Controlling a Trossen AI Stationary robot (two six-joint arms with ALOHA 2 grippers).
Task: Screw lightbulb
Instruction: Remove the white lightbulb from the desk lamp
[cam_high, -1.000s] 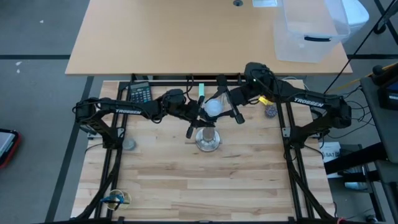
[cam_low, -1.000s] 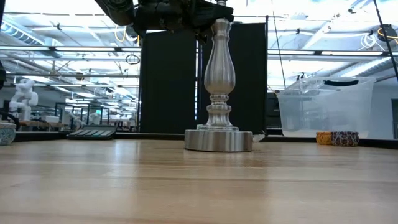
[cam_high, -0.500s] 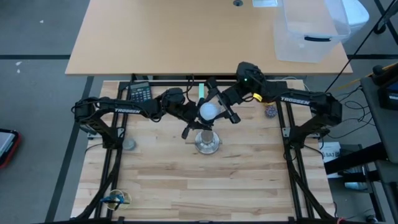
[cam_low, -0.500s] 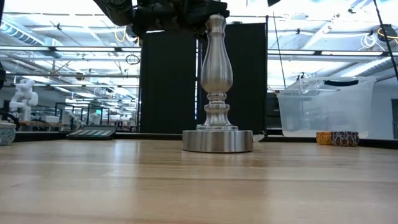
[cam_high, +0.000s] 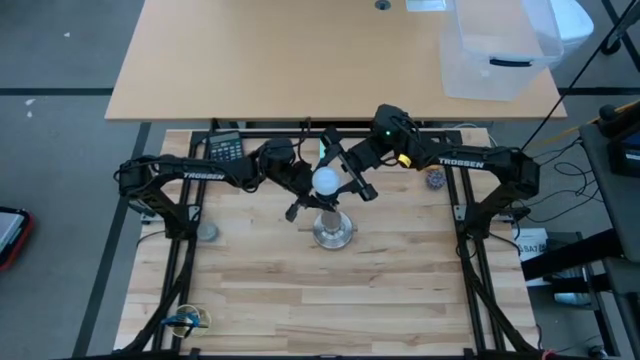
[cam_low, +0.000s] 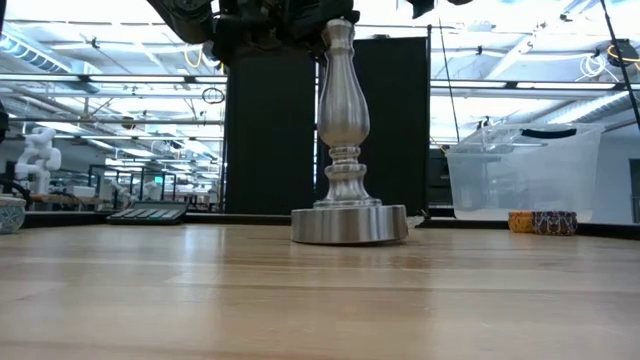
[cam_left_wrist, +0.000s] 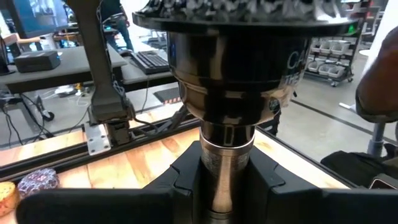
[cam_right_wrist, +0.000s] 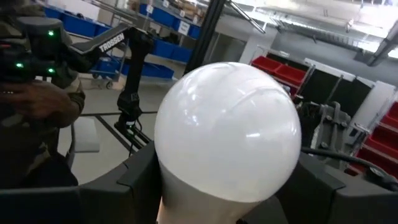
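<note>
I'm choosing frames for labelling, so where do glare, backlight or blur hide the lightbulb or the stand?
Right wrist view: the lightbulb fills the frame with soft highlights, held between the right gripper's fingers. Low view: bright ceiling lights surround the dark panels behind the clearly visible silver stand, whose top meets the frame edge. Left wrist view: the left gripper clamps the stand's neck, with the socket blurred from closeness.

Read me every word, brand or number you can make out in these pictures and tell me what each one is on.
"TROSSEN": white letters on the left arm, high view.
"TROSSEN": white letters on the right arm, high view.
"TROSSEN", partly cut off: on the other arm's link, right wrist view.
Letters on the dark lamp socket, left wrist view: too blurred to read.
Calculator keys: too small to read.
</note>
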